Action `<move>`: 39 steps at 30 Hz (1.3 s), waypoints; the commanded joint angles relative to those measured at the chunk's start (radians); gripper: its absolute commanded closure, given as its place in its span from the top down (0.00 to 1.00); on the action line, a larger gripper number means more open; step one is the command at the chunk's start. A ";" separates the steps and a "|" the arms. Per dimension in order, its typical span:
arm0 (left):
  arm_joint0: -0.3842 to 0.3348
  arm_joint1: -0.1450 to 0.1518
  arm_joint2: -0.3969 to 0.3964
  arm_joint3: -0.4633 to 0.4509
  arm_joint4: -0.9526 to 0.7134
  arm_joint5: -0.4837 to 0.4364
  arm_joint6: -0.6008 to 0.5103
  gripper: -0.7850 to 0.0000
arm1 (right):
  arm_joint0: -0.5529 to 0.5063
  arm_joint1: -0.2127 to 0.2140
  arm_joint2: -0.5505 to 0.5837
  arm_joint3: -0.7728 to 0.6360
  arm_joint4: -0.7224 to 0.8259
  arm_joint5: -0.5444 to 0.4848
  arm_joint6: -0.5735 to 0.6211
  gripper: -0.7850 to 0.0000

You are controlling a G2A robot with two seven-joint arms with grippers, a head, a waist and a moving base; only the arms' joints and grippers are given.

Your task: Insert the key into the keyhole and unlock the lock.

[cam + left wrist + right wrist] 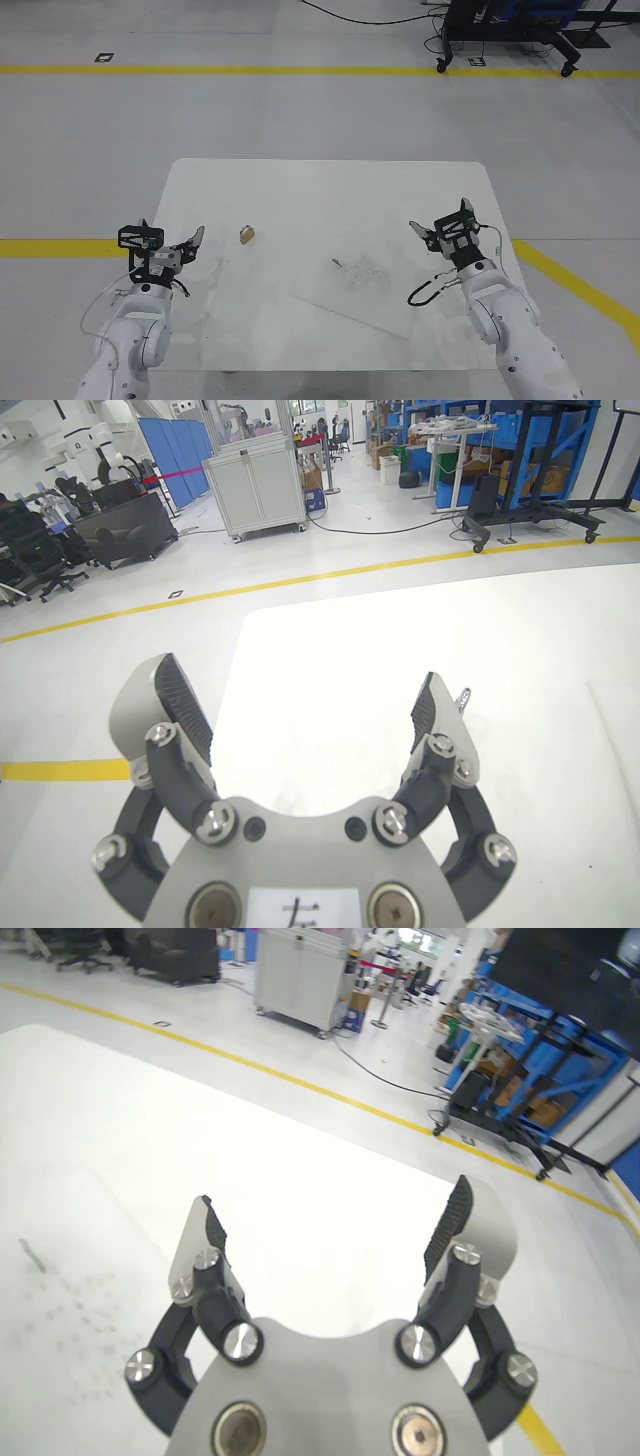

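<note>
Right of lock (246,234), key (338,264) lies apart, ungrasped; my left gripper (300,680), right gripper (332,1198) both gape empty; insertion, unlocking remain.

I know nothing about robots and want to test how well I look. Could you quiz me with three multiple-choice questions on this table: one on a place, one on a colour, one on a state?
1. Where does the lock lie?
A. On the table, nearer the left gripper
B. At the table's far right edge
C. On the floor

2. What colour is the lock?
A. Blue
B. Brass yellow
C. Red

3. How do the two grippers stand?
A. Both shut
B. One open, one shut
C. Both open and empty

Answers:
1 A, the top view shows the lock beside the left gripper, far from the right gripper.
2 B, it shows yellowish against the white top.
3 C, each wrist view shows spread fingers with nothing between them. The key lies on the table.
</note>
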 commanded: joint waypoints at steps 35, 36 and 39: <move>0.000 0.000 0.000 0.000 0.000 0.000 0.000 1.00 | 0.376 -0.050 -0.393 0.335 0.166 -0.498 0.318 0.36; 0.000 0.000 0.000 0.000 0.000 0.000 0.000 1.00 | 0.380 -0.050 -0.398 0.337 0.166 -0.498 0.326 0.33; 0.000 0.000 0.000 0.000 0.000 0.000 0.000 1.00 | 0.383 -0.049 -0.405 0.332 0.155 -0.505 0.349 0.28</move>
